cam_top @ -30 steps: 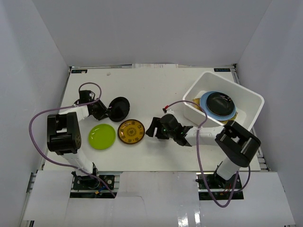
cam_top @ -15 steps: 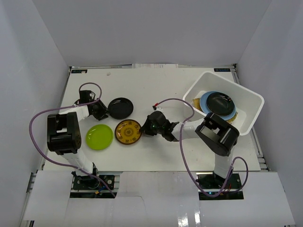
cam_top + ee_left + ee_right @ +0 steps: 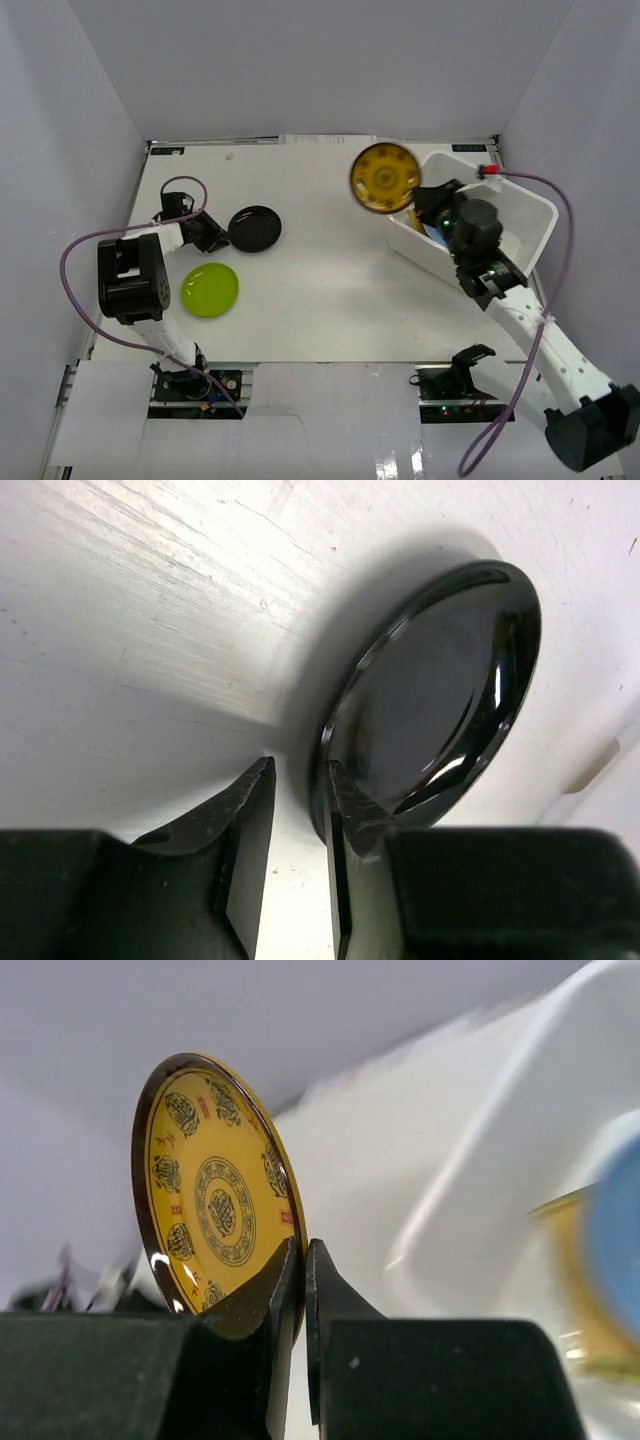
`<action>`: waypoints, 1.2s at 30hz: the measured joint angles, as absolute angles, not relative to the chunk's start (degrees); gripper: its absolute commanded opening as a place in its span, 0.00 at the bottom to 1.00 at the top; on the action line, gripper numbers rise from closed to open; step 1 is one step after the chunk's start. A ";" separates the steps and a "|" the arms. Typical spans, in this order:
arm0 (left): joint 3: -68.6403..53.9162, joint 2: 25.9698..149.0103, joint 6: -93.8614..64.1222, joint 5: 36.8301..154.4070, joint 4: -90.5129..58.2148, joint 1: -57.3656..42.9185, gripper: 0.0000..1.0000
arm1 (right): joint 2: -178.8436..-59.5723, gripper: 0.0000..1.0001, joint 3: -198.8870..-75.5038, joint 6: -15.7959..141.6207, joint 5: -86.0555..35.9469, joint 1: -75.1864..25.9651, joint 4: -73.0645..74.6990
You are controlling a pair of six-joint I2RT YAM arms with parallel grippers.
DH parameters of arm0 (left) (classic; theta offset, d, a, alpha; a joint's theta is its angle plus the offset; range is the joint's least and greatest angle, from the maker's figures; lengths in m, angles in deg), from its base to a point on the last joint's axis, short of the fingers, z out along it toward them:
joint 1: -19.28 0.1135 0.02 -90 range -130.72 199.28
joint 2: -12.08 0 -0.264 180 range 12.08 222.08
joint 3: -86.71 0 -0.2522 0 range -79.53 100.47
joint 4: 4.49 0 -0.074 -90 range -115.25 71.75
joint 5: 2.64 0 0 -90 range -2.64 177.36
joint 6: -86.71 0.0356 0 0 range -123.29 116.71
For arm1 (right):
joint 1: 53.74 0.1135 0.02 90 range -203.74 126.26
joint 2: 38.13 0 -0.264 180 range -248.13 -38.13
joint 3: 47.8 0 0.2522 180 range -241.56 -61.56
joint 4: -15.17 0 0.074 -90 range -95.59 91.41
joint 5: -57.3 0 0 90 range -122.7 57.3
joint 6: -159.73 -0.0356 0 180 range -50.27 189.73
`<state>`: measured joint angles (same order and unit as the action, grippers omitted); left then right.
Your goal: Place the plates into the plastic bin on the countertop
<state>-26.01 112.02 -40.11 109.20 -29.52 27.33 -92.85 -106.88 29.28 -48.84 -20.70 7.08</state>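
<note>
My right gripper (image 3: 415, 200) (image 3: 303, 1250) is shut on the rim of an amber patterned plate (image 3: 385, 178) (image 3: 215, 1200), which stands on edge in the air by the far-left corner of the white plastic bin (image 3: 525, 200) (image 3: 480, 1150). A blurred light blue plate (image 3: 620, 1230) lies inside the bin. On the countertop (image 3: 330, 270), a glossy black plate (image 3: 255, 228) (image 3: 430, 690) lies flat at the left. My left gripper (image 3: 213, 233) (image 3: 300, 770) is at its left rim, jaws a little apart, the rim against the right finger. A lime green plate (image 3: 211, 289) lies nearer.
My right arm (image 3: 500, 290) reaches over the bin's near side and hides most of what lies in it. White walls enclose the countertop on three sides. A purple cable (image 3: 75, 270) loops off the left arm.
My right gripper shut on the amber plate and carried it from the middle of the countertop up to the bin's corner. The black plate went from tilted to flat.
</note>
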 measured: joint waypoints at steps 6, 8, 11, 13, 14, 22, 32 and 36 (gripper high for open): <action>-26.01 113.05 -42.32 111.19 -27.88 27.31 0.26 | -84.96 0.08 -107.34 33.83 -51.77 -48.68 -1.79; -26.01 113.31 -42.86 111.56 -27.36 27.31 0.20 | -85.31 0.08 -105.09 34.13 -50.61 -54.89 -3.56; -26.01 113.84 -43.65 112.53 -26.68 27.31 0.00 | -88.23 0.08 -100.85 34.11 -49.25 -60.57 -6.79; -26.01 113.97 -44.06 112.98 -26.09 27.31 0.00 | -89.79 0.08 -98.47 34.13 -48.40 -61.68 -9.26; -26.01 113.97 -44.04 113.18 -25.87 27.31 0.00 | -89.98 0.14 -97.57 34.09 -48.14 -61.79 -10.14; -26.04 111.48 -44.37 114.34 -25.65 26.37 0.00 | -85.68 0.91 -95.23 33.96 -44.51 -61.88 -10.49; -16.90 96.38 -47.21 113.79 -26.61 9.12 0.00 | -80.37 0.90 -113.05 35.77 -32.31 -61.88 -15.36; -7.24 96.40 -48.02 109.51 -27.20 -2.46 0.00 | -78.68 0.74 -123.03 36.19 -25.78 -61.88 -15.36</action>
